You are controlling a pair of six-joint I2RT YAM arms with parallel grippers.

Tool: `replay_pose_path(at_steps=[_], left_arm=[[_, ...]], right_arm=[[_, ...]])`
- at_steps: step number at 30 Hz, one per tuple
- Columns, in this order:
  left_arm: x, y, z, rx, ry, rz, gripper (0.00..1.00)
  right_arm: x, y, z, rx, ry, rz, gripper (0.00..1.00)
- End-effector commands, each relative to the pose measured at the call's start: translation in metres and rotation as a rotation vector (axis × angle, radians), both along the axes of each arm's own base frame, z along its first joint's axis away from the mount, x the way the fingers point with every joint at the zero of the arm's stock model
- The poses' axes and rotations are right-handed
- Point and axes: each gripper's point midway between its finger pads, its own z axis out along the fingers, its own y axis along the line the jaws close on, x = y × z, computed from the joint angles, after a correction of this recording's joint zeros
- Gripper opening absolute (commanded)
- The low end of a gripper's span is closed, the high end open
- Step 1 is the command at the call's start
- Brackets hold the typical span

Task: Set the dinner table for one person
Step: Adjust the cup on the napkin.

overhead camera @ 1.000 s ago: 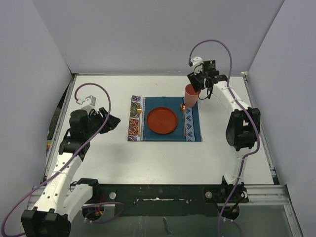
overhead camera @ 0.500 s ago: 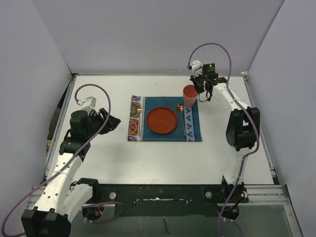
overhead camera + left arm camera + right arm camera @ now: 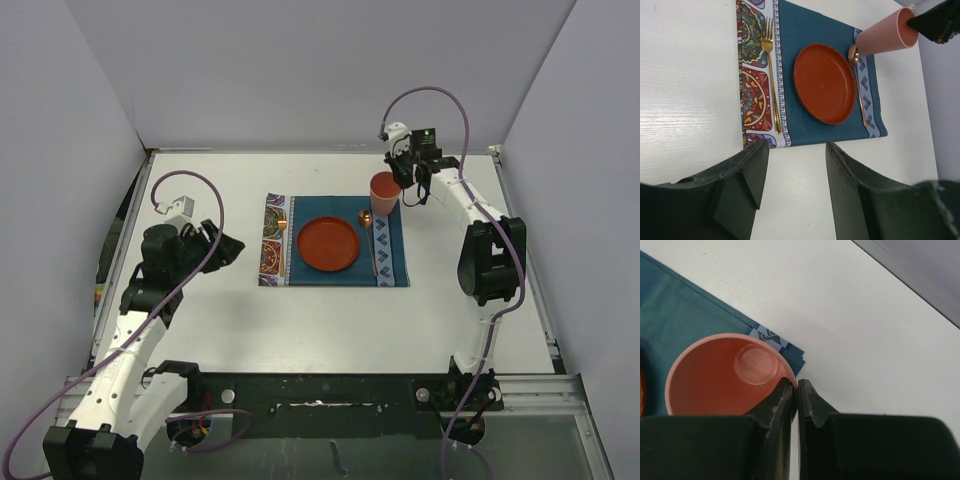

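Right gripper (image 3: 796, 390) pinches rim of pink cup (image 3: 725, 377) at mat's (image 3: 330, 275) far right corner. Left gripper (image 3: 796, 157) over white table (image 3: 330, 320), jaws spread (nothing between). Table lies beneath both arms.

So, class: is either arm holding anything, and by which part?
The right gripper pinches the pink cup by its rim, one finger inside and one outside. The left gripper, fingers apart, holds nothing.
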Motion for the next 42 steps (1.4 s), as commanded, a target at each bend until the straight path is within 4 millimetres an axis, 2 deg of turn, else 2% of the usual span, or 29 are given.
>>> replay_pose_path(at_steps=[1, 6, 12, 18, 25, 33, 39, 42], left_arm=[[0.0, 0.0, 0.012, -0.003, -0.057, 0.002, 0.48], [-0.002, 0.0, 0.008, -0.005, -0.044, -0.001, 0.48], [-0.002, 0.0, 0.007, -0.004, -0.04, -0.003, 0.48], [-0.003, 0.0, 0.006, 0.0, -0.034, -0.002, 0.48], [-0.004, 0.0, 0.004, -0.002, -0.026, -0.003, 0.48], [-0.006, 0.0, 0.0, -0.006, -0.017, 0.001, 0.48], [-0.007, -0.001, -0.004, -0.025, -0.007, 0.002, 0.48], [-0.009, -0.001, -0.005, -0.029, -0.005, 0.004, 0.48]], right_arm=[[0.014, -0.006, 0.025, 0.019, -0.09, -0.011, 0.0], [0.017, -0.013, 0.031, 0.024, -0.111, -0.024, 0.0], [0.021, -0.017, 0.024, 0.019, -0.1, -0.025, 0.0], [0.019, -0.01, 0.01, 0.05, -0.065, -0.012, 0.0], [0.024, -0.005, 0.014, 0.07, -0.07, -0.012, 0.0], [0.012, 0.004, 0.002, 0.098, -0.031, 0.006, 0.0], [0.007, 0.018, 0.013, 0.157, -0.033, 0.043, 0.0], [0.005, 0.023, 0.012, 0.162, -0.024, 0.054, 0.0]])
